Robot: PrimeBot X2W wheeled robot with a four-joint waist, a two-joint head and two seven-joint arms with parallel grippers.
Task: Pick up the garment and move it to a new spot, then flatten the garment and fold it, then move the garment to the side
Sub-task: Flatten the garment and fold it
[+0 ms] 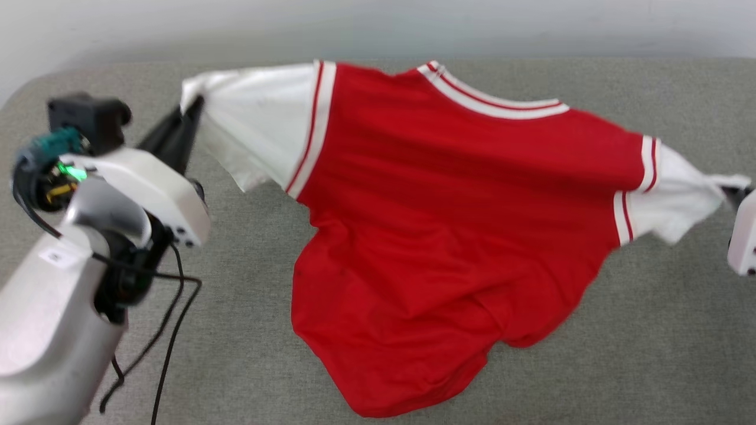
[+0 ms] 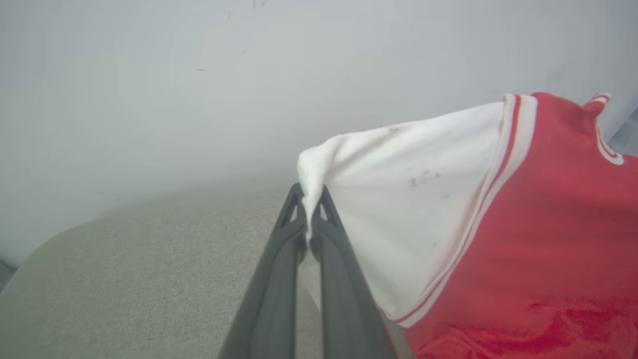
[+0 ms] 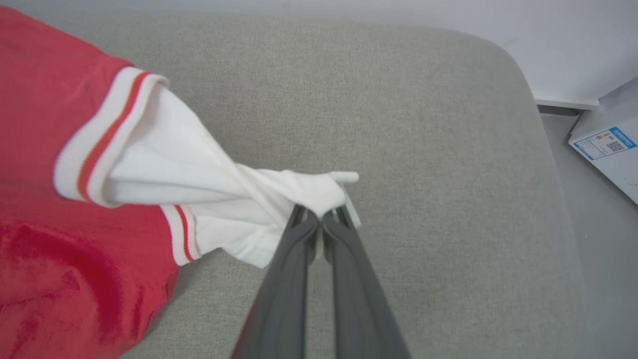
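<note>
Head view: we hold the thin red jersey shirt with white sleeves [image 1: 437,195] stretched over the grey fabric surface [image 1: 649,330], left gripper [image 2: 309,204] clamped on its ten-o'clock sleeve tip, right gripper [image 3: 321,222] on the three-o'clock one, and pulling wider could, we judge, slip either pinch free.

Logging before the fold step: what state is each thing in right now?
red jersey: unfolded, stretched out between the two grippers, lower part rumpled.
left gripper: shut, pinching one end of the red jersey.
right gripper: shut, pinching the opposite end.
</note>
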